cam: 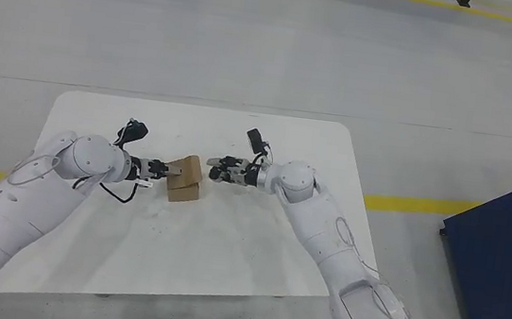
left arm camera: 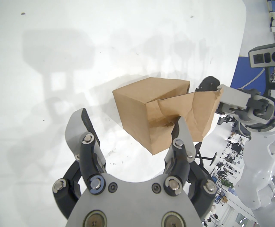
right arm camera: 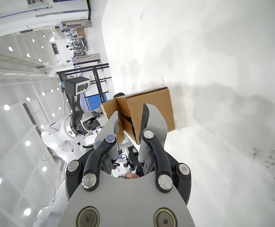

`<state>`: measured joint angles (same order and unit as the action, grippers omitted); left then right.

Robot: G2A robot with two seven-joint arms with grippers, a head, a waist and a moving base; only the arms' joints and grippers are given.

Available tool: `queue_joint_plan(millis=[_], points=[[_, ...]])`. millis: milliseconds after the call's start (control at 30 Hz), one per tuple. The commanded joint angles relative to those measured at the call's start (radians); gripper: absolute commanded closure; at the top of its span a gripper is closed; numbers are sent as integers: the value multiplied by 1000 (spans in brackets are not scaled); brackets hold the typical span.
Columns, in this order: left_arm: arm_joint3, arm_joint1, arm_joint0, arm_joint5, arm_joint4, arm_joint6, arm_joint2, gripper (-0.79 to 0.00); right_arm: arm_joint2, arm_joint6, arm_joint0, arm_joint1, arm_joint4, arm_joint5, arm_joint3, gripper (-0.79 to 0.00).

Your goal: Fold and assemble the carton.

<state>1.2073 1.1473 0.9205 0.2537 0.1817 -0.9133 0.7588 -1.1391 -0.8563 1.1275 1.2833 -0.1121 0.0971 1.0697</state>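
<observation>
A small brown carton (cam: 184, 178) rests on the white table (cam: 226, 251), between my two grippers. Its upper flaps are creased and partly folded in. My left gripper (cam: 162, 170) is at the carton's left side and stands open (left arm camera: 132, 114). One of its fingertips (left arm camera: 179, 125) touches the crumpled flap, while the other is off to the side of the carton (left arm camera: 137, 107). My right gripper (cam: 214, 168) is at the carton's right side, partly open around a raised flap (right arm camera: 125, 129) that sits between its fingers (right arm camera: 131, 111). The left wrist view shows that flap's far edge (left arm camera: 211, 101) in front of the right gripper (left arm camera: 214, 90).
The table's right edge (cam: 360, 209) is close behind the right arm. A dark blue panel (cam: 502, 254) stands on the floor beyond it. Bare tabletop lies in front of and behind the carton.
</observation>
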Motion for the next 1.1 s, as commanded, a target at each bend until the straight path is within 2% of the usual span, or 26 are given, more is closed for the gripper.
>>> queue_joint_plan(millis=[0,33,67,233,467,500,533,567,600,633,900,1067], points=[[-5,4,-4,1,2,3,-5,-686,5,-21,-7,-3,22,-2,-10,-622],[-8,6,-5,-1,-1,4,-7,-683,11,-40,-13,-4,34,-8,-17,-748],[-11,8,-7,-2,-1,4,-8,-671,15,-64,-20,-5,33,-20,-25,-785],[-24,13,-13,-13,-7,15,-2,-650,20,-187,-54,-7,-4,-132,-74,-785],[-33,14,-14,-46,-30,10,21,-588,20,-187,-54,-7,-4,-132,-74,-785],[-34,15,-14,-50,-32,8,22,-579,21,-182,-52,-7,-2,-132,-72,-754],[-36,16,-15,-54,-34,6,23,-579,28,-168,-48,-6,4,-129,-62,-542],[-38,16,-16,-60,-37,4,23,-576,33,-162,-45,-5,2,-124,-55,-456],[-41,17,-17,-64,-38,4,24,-573,35,-157,-44,-4,0,-122,-52,-446],[-45,18,-18,-67,-41,3,24,-576,37,-155,-43,-4,-4,-121,-53,-391],[-88,32,-33,-104,-70,-10,19,-570,55,-146,-48,-1,-19,-140,-88,-339],[-122,46,-49,-118,-81,-10,4,-511,70,-150,-61,3,-33,-152,-119,-339]])
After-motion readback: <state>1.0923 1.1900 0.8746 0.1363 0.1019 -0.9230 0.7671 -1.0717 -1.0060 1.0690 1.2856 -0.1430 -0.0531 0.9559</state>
